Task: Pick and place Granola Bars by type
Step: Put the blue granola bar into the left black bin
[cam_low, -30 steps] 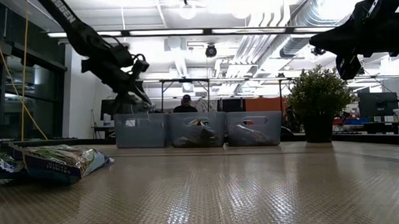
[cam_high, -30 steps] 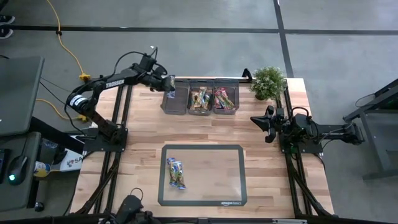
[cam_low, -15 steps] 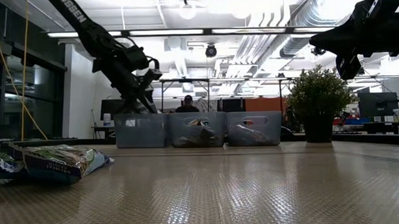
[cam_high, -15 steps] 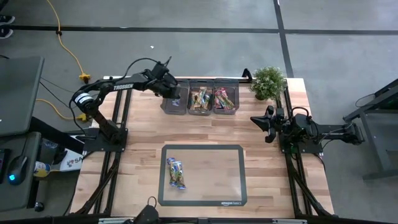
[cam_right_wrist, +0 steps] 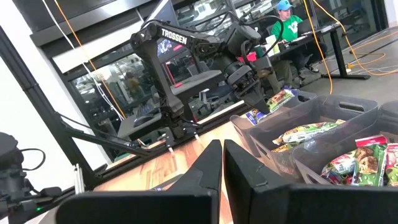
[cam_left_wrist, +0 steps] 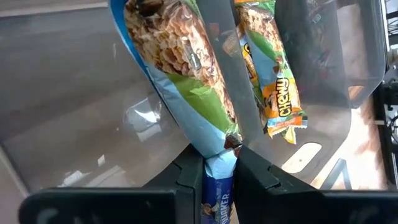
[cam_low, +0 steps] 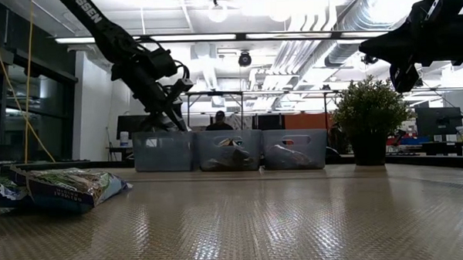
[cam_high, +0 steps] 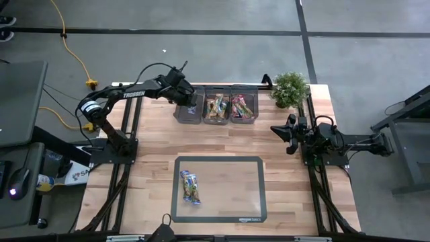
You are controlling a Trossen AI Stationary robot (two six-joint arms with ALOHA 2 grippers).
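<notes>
Care is needed: we keep the left gripper [cam_left_wrist: 219,163] pinching the blue bar [cam_left_wrist: 180,74] until low inside the left bin [cam_high: 188,107], then release.

The left gripper [cam_high: 190,102] has lowered its blue bar [cam_left_wrist: 186,81] and carried it frontward, from the back part of the left bin [cam_high: 189,113].

Robotics lab, exposed ceiling ducts [cam_low: 382,17], taped concrete floor [cam_high: 201,54]
</notes>
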